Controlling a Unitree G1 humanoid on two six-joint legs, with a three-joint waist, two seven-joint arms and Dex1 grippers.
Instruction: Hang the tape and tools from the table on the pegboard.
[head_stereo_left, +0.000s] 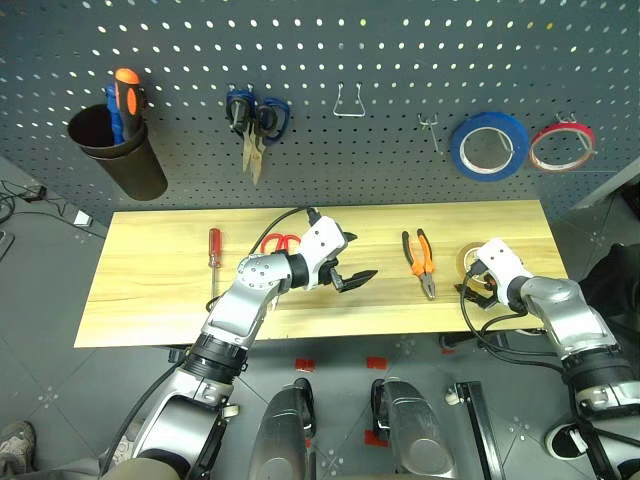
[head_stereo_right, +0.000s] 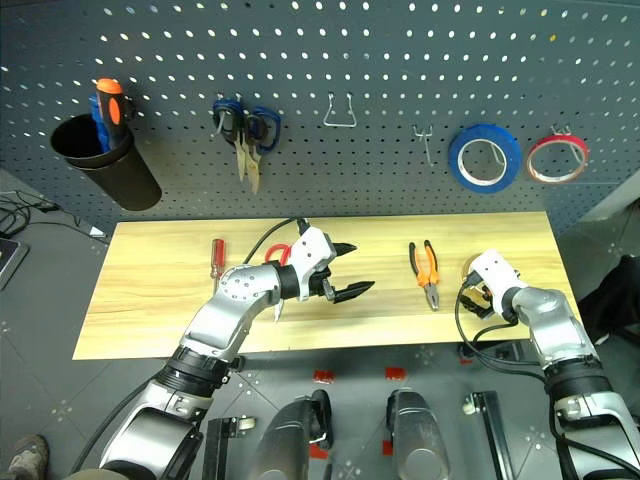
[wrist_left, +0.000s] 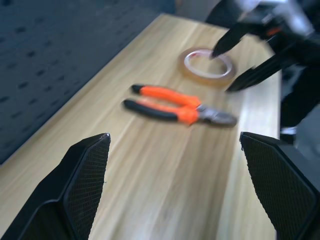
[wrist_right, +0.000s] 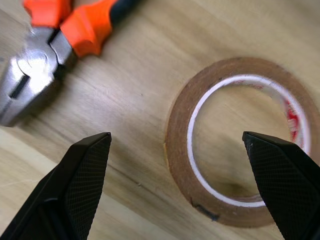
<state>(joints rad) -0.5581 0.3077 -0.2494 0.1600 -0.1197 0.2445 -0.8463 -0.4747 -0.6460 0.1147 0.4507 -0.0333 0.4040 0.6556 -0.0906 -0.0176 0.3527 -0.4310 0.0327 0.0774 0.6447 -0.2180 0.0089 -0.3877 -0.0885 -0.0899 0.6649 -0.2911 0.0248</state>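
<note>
dark grey pegboard (head_stereo_left: 330, 60) rises behind your light wood table (head_stereo_left: 150, 300). your right gripper (wrist_right: 180, 185) hangs over the tape (wrist_right: 240, 145) at the table's right end, fingers spread wide, holding nothing. pliers (head_stereo_left: 421, 262) lie just left of the tape. your left gripper (head_stereo_left: 352, 268) hovers mid-table, fingers apart and empty, beside the red scissors (head_stereo_left: 281, 242). the red screwdriver (head_stereo_left: 213, 252) lies further left.

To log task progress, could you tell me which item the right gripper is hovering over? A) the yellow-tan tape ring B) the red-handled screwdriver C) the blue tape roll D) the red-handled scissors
A: the open right gripper hangs just above the tape, which lies flat on the table.
</note>
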